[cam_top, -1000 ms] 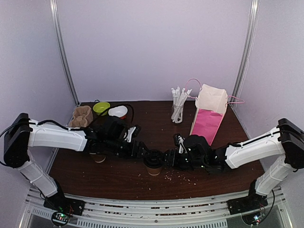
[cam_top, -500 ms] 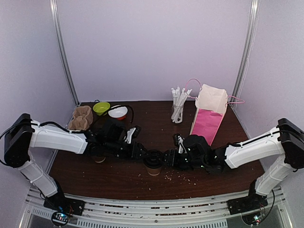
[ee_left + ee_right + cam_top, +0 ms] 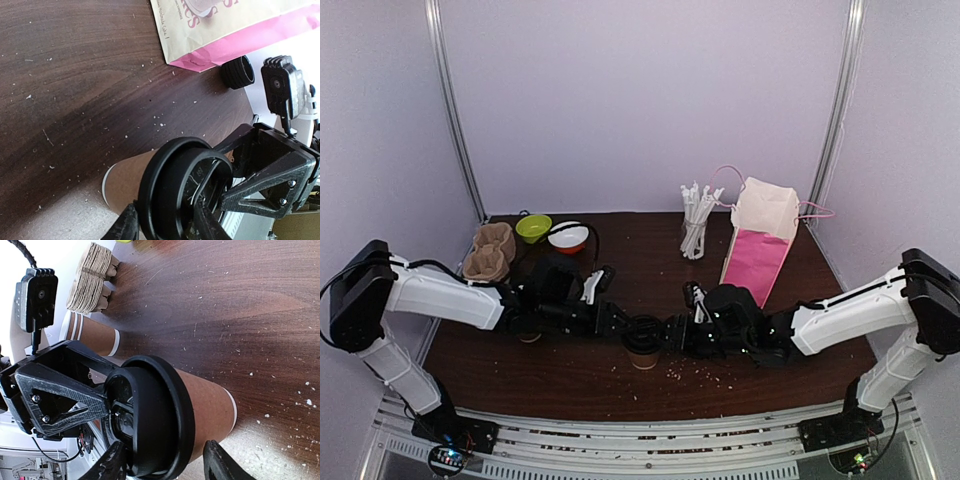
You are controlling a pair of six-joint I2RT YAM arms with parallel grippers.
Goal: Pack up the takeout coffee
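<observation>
- Two arms reach in low from opposite sides and meet over the coffee, almost tip to tip.
- The coffee stands upright on the table, about mid-width and toward the near edge. Its black lid is on, and pale crumbs are scattered around it.
- The right claw has one finger over the lid's top and one below its rim, not closed on the coffee.
- The left claw has its fingers at the lid's rim, one on each side. I cannot tell whether they are clenched on it or only set against it.
- The bag, pink with a cream top and looped handles, stands open behind the right arm, well apart from the coffee.
- The lids, a squat black stack, sit just beside the bag's lower corner.
- The straws, white and bunched upright in a holder, are just left of the bag.
- The spare cups, brown with a white rim, are near the left arm.
- The carriers, a stack of brown pulp trays, are at the far left.
- A green bowl and a white bowl sit side by side at the far edge beside the carriers.
</observation>
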